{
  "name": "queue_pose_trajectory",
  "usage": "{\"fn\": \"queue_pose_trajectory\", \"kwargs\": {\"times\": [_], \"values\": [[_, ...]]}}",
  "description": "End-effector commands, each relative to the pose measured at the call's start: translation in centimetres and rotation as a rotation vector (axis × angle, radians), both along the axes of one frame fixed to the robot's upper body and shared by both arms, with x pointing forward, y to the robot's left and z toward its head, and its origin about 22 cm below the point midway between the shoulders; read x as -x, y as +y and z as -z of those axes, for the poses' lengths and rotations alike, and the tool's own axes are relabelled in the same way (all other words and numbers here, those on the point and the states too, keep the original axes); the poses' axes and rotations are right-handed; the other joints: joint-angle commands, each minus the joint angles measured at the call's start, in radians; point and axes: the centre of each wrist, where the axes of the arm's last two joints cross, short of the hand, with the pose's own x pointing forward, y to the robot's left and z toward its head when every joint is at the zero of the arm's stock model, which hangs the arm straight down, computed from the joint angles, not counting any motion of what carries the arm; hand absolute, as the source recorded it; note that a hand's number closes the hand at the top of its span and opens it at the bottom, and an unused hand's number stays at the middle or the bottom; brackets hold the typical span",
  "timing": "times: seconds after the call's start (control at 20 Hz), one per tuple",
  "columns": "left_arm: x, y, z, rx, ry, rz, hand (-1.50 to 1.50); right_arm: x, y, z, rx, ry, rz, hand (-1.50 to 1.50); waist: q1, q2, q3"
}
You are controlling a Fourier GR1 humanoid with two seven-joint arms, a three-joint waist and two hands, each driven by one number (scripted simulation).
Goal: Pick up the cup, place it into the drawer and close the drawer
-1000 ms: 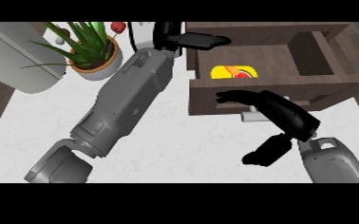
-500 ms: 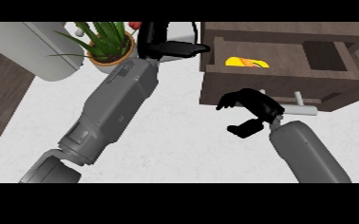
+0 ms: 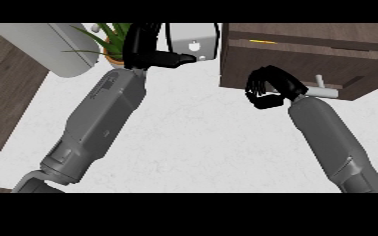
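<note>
The dark wooden drawer [image 3: 295, 60] at the upper right is pushed almost fully in. Only a thin yellow sliver of the cup [image 3: 258, 41] shows in the narrow gap at its top. My right hand [image 3: 269, 87] has its fingers curled, holds nothing, and rests against the drawer's front, just left of the pale handle [image 3: 325, 91]. My left hand [image 3: 148, 50] is raised at the upper middle, fingers relaxed and thumb pointing right, toward the drawer.
A potted green plant [image 3: 109, 40] stands behind my left hand. A white appliance [image 3: 193, 44] sits just right of that hand. A large pale rounded object [image 3: 63, 50] lies at the upper left, by the counter's left edge.
The drawer has slid inward from wide open to nearly shut, hiding most of the yellow cup. My right hand moved up and forward with the drawer's front, fingers curling.
</note>
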Motion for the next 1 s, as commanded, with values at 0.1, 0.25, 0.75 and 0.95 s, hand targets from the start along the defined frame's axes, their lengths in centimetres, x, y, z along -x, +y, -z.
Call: {"fn": "queue_pose_trajectory", "kwargs": {"times": [0.1, 0.25, 0.75, 0.95], "values": [[0.8, 1.1, 1.0, 0.007, 0.011, 0.034, -1.50, -3.6, -2.7, -4.8, -0.096, -0.122, 0.129, 1.50, 0.031, 0.015, 0.001], [1.1, 3.3, 1.7, -0.023, 0.025, 0.038, -1.50, -4.3, -3.8, -6.7, -0.103, -0.139, 0.183, 1.50, 0.060, 0.015, 0.001], [1.5, 2.7, 1.4, -0.003, -0.004, 0.099, -1.50, -4.7, -6.3, -10.0, -0.162, -0.157, 0.216, 1.50, 0.098, 0.026, -0.001], [1.5, 2.2, 1.1, 0.007, 0.003, 0.118, -1.50, -4.6, -7.3, -11.1, -0.189, -0.153, 0.200, 1.50, 0.101, 0.026, -0.001]]}}
